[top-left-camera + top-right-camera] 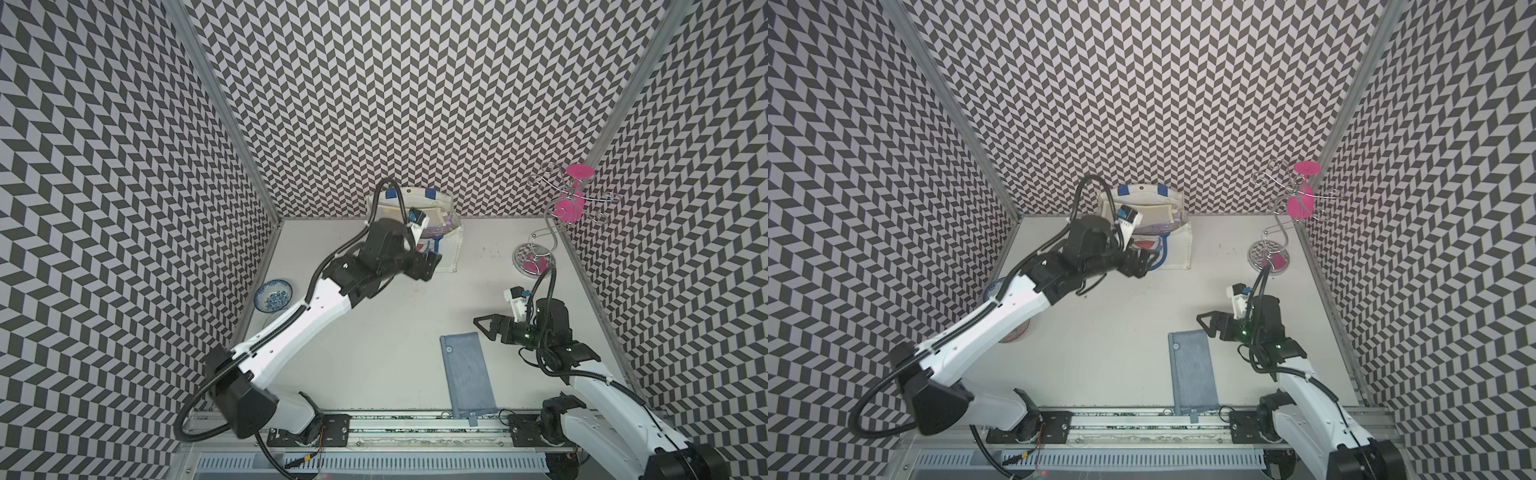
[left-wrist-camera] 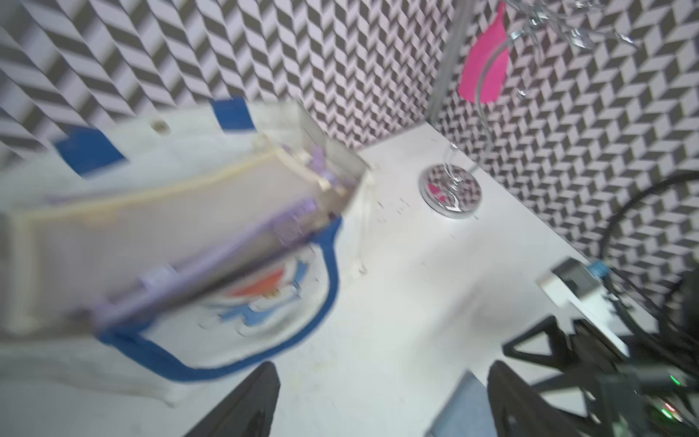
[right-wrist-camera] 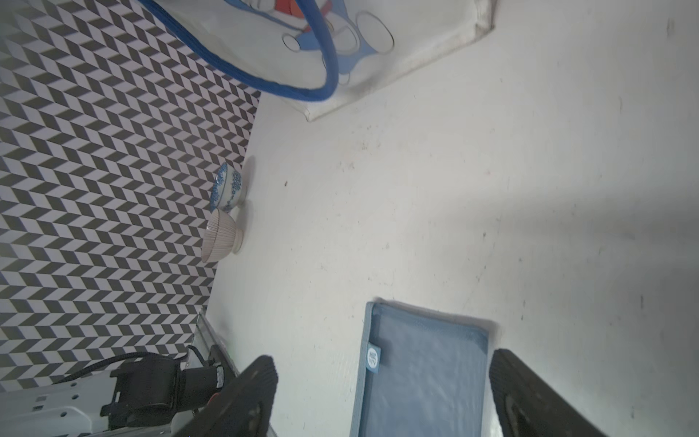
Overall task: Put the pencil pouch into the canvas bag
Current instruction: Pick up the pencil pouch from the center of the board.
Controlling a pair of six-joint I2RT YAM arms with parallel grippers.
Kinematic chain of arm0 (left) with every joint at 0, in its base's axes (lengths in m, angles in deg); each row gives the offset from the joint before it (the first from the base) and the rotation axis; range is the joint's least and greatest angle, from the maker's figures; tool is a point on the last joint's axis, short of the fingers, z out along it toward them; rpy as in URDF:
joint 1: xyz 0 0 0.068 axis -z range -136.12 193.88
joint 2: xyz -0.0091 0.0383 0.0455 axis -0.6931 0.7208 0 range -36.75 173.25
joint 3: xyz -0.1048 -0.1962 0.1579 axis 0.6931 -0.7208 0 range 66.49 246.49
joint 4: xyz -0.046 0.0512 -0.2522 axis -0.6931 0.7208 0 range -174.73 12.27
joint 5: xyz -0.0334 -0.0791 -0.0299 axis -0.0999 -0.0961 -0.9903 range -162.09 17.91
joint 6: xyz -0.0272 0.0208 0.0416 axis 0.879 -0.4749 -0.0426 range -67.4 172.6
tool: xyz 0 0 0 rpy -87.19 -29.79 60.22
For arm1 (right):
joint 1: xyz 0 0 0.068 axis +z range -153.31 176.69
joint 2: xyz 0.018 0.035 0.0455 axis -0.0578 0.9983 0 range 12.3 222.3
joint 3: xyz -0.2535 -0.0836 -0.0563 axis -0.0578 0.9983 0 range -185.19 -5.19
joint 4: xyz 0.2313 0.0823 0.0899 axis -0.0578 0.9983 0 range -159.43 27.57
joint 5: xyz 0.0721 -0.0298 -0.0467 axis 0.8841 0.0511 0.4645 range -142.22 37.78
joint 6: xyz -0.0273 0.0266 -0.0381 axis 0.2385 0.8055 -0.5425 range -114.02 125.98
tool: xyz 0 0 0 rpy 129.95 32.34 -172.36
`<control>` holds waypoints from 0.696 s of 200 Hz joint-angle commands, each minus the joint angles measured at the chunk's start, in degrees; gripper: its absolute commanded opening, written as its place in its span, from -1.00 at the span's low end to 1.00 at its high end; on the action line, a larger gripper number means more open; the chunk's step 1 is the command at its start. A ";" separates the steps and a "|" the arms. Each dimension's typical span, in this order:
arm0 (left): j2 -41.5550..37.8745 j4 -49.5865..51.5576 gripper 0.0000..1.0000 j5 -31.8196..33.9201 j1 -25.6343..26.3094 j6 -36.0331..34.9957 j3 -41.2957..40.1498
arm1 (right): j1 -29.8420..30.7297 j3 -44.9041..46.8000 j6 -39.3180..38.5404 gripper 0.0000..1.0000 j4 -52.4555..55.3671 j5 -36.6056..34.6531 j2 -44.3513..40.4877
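Pencil pouch (image 2: 189, 219), apparently the clear purple-zipped one, sits in far canvas bag (image 2: 170, 147); judged light, soft, slick, pinch zipper edge. Left gripper (image 2: 382, 365), right gripper (image 3: 382, 357) gape empty.

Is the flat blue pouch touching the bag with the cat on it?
Apart. In a top view the blue pouch lies at the front, with bare table between it and the canvas bag at the back wall.
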 commanded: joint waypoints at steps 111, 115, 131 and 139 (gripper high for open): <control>3.96 -40.21 0.66 -23.24 8.04 35.07 -41.15 | 3.21 16.08 11.82 0.73 -2.80 1.19 -8.75; 4.64 -40.89 0.66 -23.24 8.07 35.42 -41.30 | 3.47 16.35 12.11 0.73 -2.82 1.15 -8.98; 6.90 -42.69 0.63 -22.62 8.66 36.26 -41.34 | 4.10 17.22 12.89 0.72 -3.32 1.15 -9.44; 8.29 -43.02 0.60 -22.25 8.94 36.60 -41.16 | 4.43 17.55 13.21 0.72 -3.95 1.17 -9.30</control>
